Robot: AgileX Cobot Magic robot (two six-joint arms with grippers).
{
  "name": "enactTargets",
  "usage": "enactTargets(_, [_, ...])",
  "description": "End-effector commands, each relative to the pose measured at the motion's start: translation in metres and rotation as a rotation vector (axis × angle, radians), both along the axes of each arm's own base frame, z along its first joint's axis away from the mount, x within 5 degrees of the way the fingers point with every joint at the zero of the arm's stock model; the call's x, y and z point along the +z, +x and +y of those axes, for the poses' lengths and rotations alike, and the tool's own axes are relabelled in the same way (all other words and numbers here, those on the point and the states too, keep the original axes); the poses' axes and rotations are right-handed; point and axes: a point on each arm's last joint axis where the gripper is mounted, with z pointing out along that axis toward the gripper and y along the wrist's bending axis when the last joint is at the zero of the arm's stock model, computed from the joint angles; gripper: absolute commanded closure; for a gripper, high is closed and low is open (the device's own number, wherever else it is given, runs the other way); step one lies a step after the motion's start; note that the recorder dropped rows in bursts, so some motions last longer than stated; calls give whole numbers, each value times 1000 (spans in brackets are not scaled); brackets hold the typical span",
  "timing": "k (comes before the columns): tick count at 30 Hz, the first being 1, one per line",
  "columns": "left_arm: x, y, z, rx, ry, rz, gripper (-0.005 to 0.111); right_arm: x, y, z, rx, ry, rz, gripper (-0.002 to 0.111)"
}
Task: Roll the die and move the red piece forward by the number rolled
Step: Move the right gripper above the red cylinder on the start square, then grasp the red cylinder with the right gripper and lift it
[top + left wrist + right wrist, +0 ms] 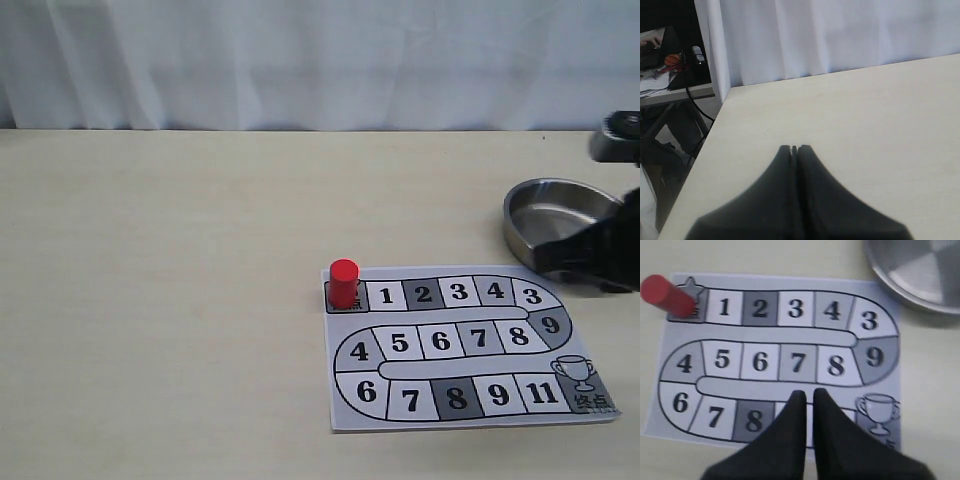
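Observation:
The red piece (343, 281) stands upright on the start square at the top left of the numbered paper board (345, 410); in the right wrist view the red piece (667, 295) shows at the board's (770, 385) far corner. No die shows in any view. My right gripper (545, 262) hangs at the right edge, over the near rim of the steel bowl, well apart from the piece. Its jaws (806, 392) stand a narrow gap apart with the board showing between them and nothing held. My left gripper (794, 148) is shut and empty above bare table.
A shallow steel bowl (560, 210) sits just beyond the board's right end; the part of the bowl (920, 270) that shows holds nothing, and its near side is hidden by my right arm. A white curtain (300, 60) backs the table. The table's edge (710, 135) lies close beside my left gripper.

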Motion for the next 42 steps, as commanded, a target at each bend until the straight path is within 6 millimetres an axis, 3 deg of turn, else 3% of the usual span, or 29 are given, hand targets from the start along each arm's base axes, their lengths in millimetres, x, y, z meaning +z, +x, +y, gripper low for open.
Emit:
enactTargets(1, [0,0,0,-8,-5,-1,107,-6,32,49,98,-33,-2,104])
enactTargets(8, [0,0,0,-8,-5,-1,107,-24,75,139,253,-90,56,104])
enactTargets(11, [0,0,0,-8,-5,-1,107,-32,83,167,312,-138,97,104])
enactTargets(15, [0,0,0,-8,-5,-1,107,-43,91,188,332,-180,149,104])
enactTargets(19, [0,0,0,-8,-5,-1,107,-44,95,192,325,-178,169,102])
enactTargets(22, [0,0,0,-8,-5,-1,107,-44,95,191,323,-179,172,93])
enactTargets(25, [0,0,0,-8,-5,-1,107,-44,95,192,297,-165,173,73])
enactTargets(29, [0,0,0,-8,-5,-1,107,-44,97,191,281,-172,162,31])
enactTargets(31, [0,0,0,-8,-5,-1,107,-46,97,192,281,-172,163,22])
enactTargets(42, [0,0,0,-8,-5,-1,107,-84,117,193,177,-225,105,20])
